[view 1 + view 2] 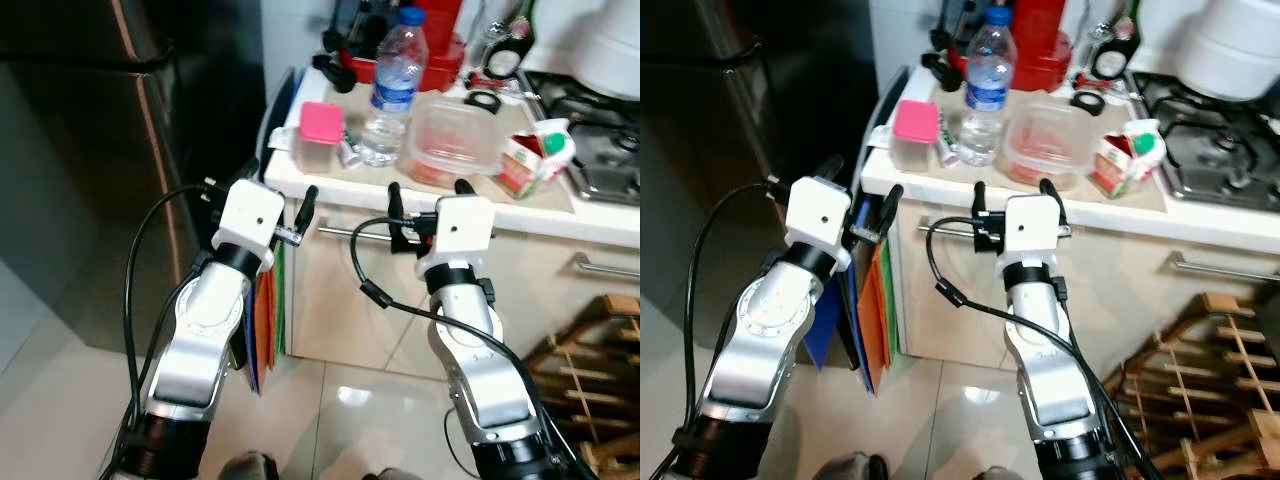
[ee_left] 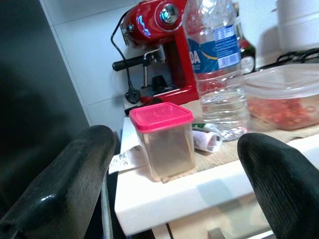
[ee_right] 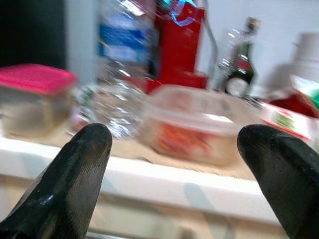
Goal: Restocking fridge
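Before the counter (image 1: 420,200) I hold both pincers spread wide, left (image 1: 277,200) and right (image 1: 428,200). Pink-lidded tub (image 1: 320,135), bottle (image 1: 392,90) and food box (image 1: 452,142) stand ahead.

- The left end effector (image 1: 278,205) and the right end effector (image 1: 428,200) hang level, just short of the bench (image 1: 420,196) edge.
- Past the left one stands a lidded container (image 1: 320,135).
- Between the two, farther back, stands a water bottle (image 1: 392,85).
- Beyond the right one sits a food tub (image 1: 453,143), with a carton (image 1: 530,158) on its right.
- The fridge (image 1: 90,150) stands left of the left end effector.
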### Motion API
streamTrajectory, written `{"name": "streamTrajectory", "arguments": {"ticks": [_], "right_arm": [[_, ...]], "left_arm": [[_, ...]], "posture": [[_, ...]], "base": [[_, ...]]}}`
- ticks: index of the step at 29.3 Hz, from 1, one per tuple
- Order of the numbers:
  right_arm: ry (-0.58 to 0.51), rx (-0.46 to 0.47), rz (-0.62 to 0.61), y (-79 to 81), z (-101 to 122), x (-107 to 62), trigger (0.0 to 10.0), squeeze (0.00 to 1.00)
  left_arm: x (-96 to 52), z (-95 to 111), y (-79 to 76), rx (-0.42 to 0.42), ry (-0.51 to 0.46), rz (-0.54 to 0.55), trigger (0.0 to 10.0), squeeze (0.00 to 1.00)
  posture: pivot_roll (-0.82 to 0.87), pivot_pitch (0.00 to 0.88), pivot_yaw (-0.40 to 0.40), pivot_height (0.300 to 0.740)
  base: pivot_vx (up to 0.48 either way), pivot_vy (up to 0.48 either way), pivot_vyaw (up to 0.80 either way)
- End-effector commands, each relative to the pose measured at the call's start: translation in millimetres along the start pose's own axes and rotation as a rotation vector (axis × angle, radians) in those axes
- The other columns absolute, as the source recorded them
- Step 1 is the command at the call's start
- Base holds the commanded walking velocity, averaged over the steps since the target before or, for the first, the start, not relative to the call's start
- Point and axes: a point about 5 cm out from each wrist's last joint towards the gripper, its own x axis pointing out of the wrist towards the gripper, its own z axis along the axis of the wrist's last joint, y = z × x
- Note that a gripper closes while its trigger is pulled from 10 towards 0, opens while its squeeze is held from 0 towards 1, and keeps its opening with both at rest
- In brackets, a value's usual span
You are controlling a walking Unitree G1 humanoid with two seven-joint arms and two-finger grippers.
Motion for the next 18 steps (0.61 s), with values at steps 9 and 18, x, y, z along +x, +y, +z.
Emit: {"name": "streamTrajectory", "arguments": {"ticks": [9,18], "right_arm": [[0.039,-0.016,-0.025,-1.0,-4,-10.8,10.0,0.0],[0.052,-0.002,0.004,11.4,-5,-15.0,10.0,0.0]], "left_arm": [[19.2,-2,1.9,0.008,0.048,0.044,10.0,1.0],[28.5,-11,-16.1,-0.083,0.157,0.083,10.0,0.0]], "posture": [[0.0,0.048,0.028,0.74],[0.0,0.074,0.04,0.74]], "base": [[0.0,0.0,0.0],[0.0,0.0,0.0]]}}
